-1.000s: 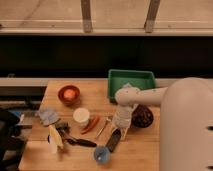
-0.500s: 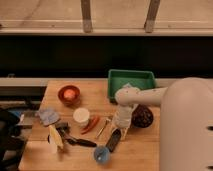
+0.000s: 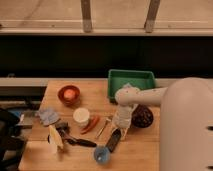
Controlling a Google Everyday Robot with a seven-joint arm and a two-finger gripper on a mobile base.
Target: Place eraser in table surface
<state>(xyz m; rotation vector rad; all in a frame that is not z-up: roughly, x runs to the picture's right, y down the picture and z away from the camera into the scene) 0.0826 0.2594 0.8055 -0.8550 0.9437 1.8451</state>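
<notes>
The eraser (image 3: 114, 140), a small flat black block, lies slanted on the tan wooden table surface (image 3: 141, 146), near its front edge. My gripper (image 3: 121, 128) hangs from the white arm that reaches in from the right. It points down at the eraser's upper end and holds it between its closed fingers. The wrist hides the point where they meet.
A dark bowl (image 3: 142, 116) sits right of the gripper and a green tray (image 3: 131, 81) behind it. To the left are a light utensil (image 3: 104, 127), an orange item (image 3: 91, 123), a white cup (image 3: 81, 116), a black-handled utensil (image 3: 76, 140), a blue-grey pad (image 3: 48, 116) and a red bowl (image 3: 69, 94). A small blue bowl (image 3: 101, 155) sits by the eraser's lower end.
</notes>
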